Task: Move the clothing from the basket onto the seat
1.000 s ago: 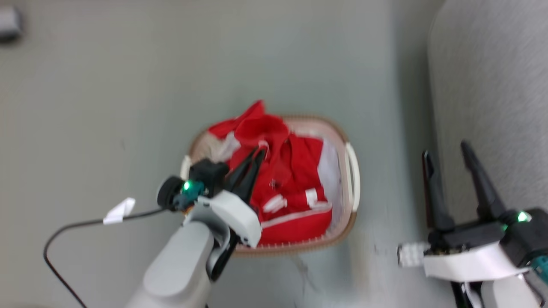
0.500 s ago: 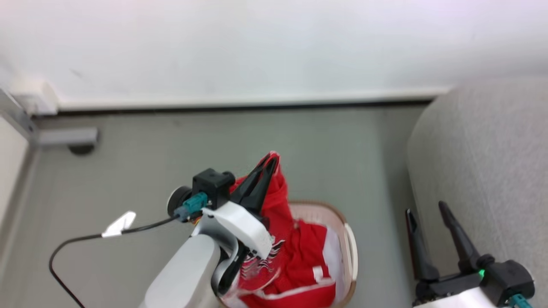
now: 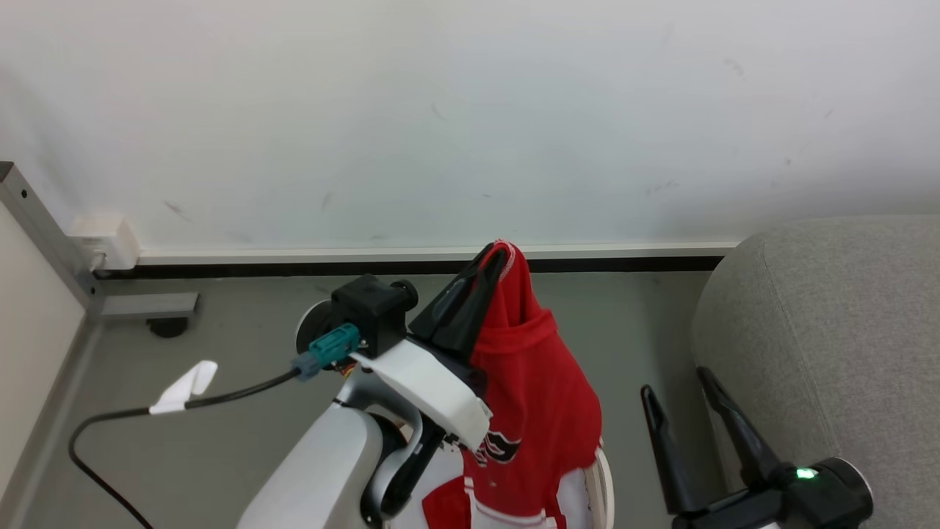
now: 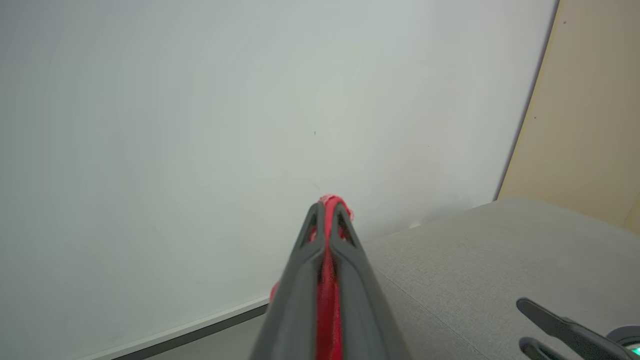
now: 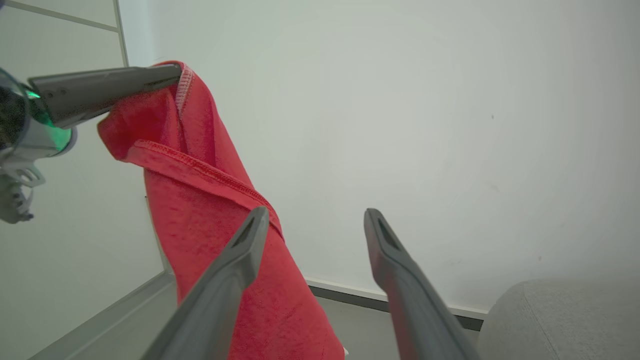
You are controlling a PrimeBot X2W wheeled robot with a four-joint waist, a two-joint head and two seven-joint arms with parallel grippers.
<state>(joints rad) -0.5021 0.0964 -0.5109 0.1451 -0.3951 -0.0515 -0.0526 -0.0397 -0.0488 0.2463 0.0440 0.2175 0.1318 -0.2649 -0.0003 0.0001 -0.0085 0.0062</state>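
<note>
White wall point(image 3: 440, 110), grey floor point(image 3: 235, 330) behind. Left claw point(image 3: 496, 253) pinched tight on red clothing point(image 3: 540, 389), which hangs above basket point(image 3: 605, 477), dark lettering low on fabric. Right claw point(image 3: 674, 380) spread wide, empty, beside grey seat point(image 3: 830, 330).

Centre: jersey point(image 3: 540, 397) hanging from the fingertips of left gripper point(image 3: 493, 253), over basket point(image 3: 606, 481) at the bottom edge. Right: sofa point(image 3: 830, 330), with right gripper point(image 3: 674, 380) between it and the jersey. Left: cable point(image 3: 250, 384) from left gripper. Behind all: wall point(image 3: 440, 110).
</note>
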